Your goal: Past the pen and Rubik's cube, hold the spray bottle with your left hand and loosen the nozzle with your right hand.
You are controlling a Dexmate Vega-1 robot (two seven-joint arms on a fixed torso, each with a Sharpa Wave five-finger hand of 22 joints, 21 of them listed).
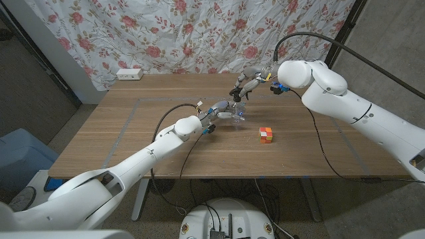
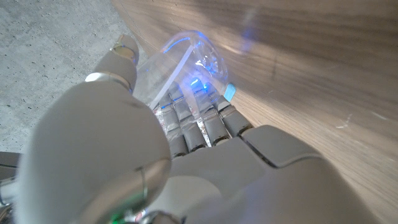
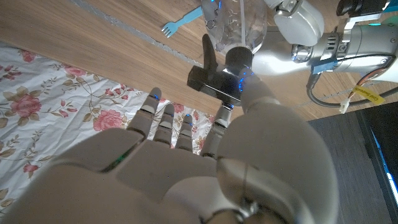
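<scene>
While the clear spray bottle [image 1: 237, 114] stands just above the frame's centre, my left hand [image 1: 218, 111] grips its body and my right hand [image 1: 244, 85] pinches its black nozzle [image 3: 214, 79] from above, other fingers spread. The Rubik's cube [image 1: 266, 135] sits lower right on the wooden table [image 1: 119, 133].

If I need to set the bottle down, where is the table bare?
The near left part of the table, beside the left arm, looks bare, and so does the far left stretch toward the white power strip. It is crowded at the middle, where the left hand and right hand meet on the spray bottle, with the Rubik's cube just nearer.
</scene>
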